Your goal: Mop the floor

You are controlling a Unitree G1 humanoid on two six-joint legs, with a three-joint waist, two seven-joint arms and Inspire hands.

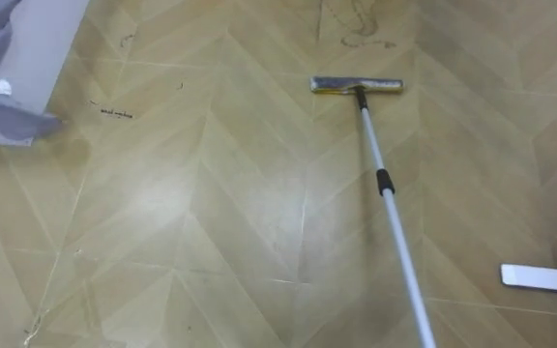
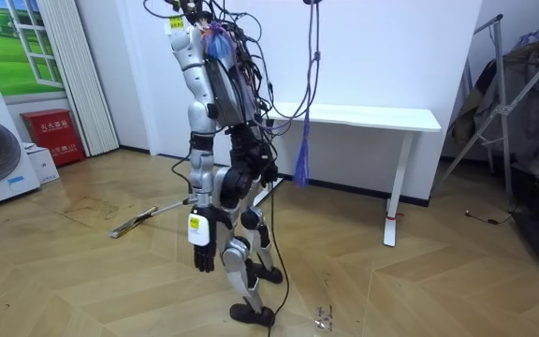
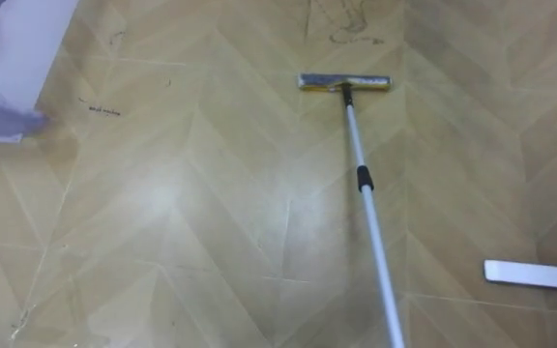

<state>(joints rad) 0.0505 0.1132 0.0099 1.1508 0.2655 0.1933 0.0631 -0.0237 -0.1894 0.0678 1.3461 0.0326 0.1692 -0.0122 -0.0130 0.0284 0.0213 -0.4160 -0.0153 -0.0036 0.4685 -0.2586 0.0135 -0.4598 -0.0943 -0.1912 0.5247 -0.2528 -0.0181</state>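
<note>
The mop's flat head (image 1: 356, 85) lies on the wooden floor ahead of me, grey with a yellow edge. Its white pole (image 1: 387, 198), with a black collar halfway along, runs back from the head and leaves the eye views at the lower right. In the room view I stand upright near the white table, facing the room view's left, and the mop (image 2: 143, 220) stretches out over the floor in front of me. My left hand (image 2: 201, 253) hangs at my side with relaxed fingers and holds nothing. My body hides the upper end of the pole.
A white cabinet with grey cloth (image 1: 22, 68) stands at the far left. A white flat strip (image 1: 544, 278) lies on the floor to the right. Dark marks (image 1: 116, 113) and a stain (image 1: 361, 39) show on the floor. A white table (image 2: 363, 118) stands behind me.
</note>
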